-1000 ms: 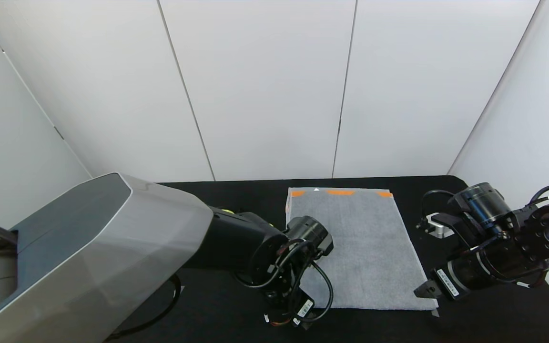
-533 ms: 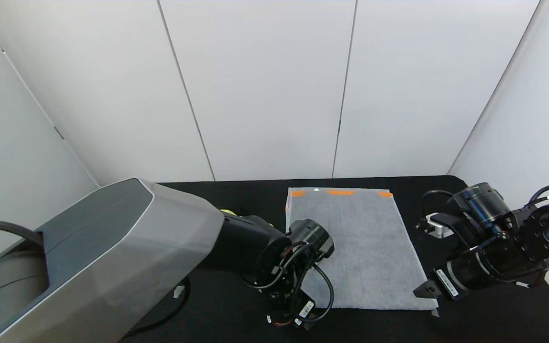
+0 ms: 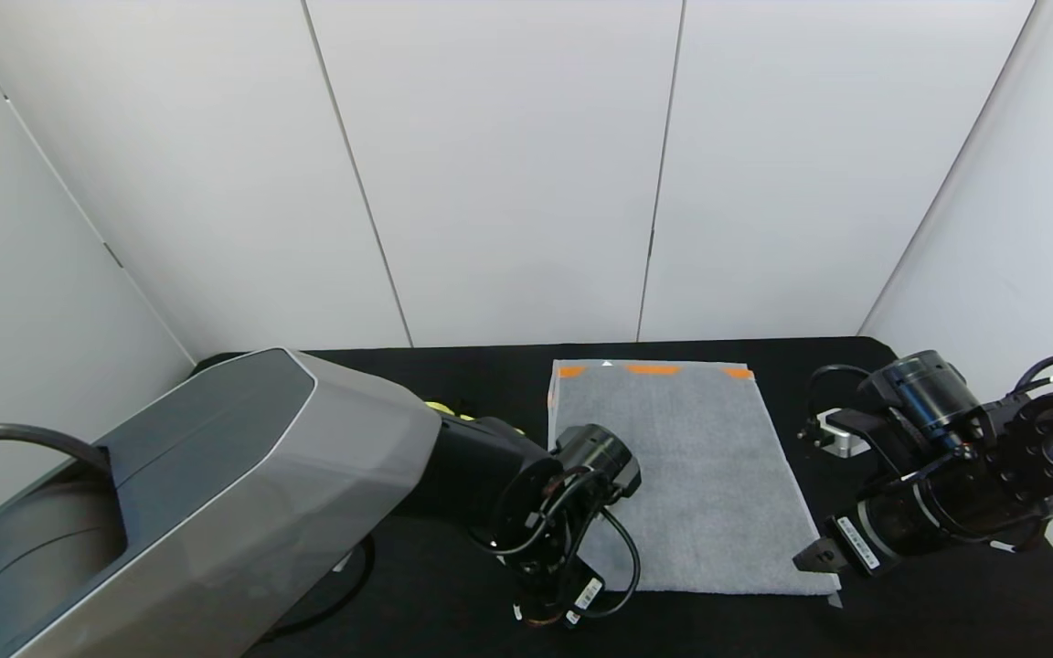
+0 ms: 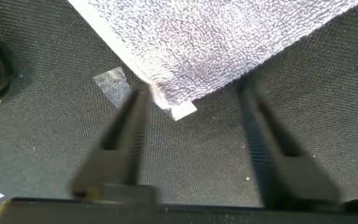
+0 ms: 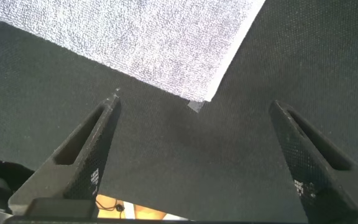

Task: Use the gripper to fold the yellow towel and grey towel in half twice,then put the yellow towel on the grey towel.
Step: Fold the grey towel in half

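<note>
My left gripper is hanging low over the near left corner of the grey towel, fingers apart with the corner lying just between them, not yet pinched. My right gripper is waiting at the near right corner, fingers spread wide, the corner just ahead of them and untouched. The towel is lying flat on the black table, its orange band at the end far from both grippers. I judge this the start of a fold of the grey towel. Next I need both corners pinched, then carried together toward the far end. Only a sliver of the yellow towel is showing beyond my left arm.
</note>
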Robot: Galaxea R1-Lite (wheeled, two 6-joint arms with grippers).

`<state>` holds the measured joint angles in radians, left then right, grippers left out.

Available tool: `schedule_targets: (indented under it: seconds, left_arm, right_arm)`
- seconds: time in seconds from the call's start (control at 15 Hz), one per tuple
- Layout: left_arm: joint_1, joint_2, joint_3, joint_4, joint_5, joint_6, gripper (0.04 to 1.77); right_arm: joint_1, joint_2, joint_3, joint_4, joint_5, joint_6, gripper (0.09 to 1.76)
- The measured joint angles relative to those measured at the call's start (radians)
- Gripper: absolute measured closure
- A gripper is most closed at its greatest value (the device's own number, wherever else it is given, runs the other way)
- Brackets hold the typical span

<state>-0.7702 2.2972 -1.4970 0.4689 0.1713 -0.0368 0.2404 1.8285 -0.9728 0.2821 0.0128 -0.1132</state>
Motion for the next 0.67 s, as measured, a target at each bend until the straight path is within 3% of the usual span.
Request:
schedule_targets:
  seconds: [0.13,0.2,0.27,0.67]
  left_arm:
    - [0.000,0.000,0.000,0.000,0.000,0.000,1.04]
    - [0.000,0.000,0.000,0.000,0.001,0.001,1.44]
    - [0.001,0.000,0.000,0.000,0.001,0.002,1.69]
    - [0.004,-0.003,-0.003,0.001,0.000,0.004,1.71]
  right_arm:
    - [0.003,0.000,0.002,0.000,0.001,0.000,0.14]
    - [0.006,0.000,0.004,0.000,0.002,0.000,0.14]
    - [0.007,0.000,0.005,-0.001,0.001,0.000,0.14]
    - [0.007,0.000,0.016,0.000,0.000,0.000,0.14]
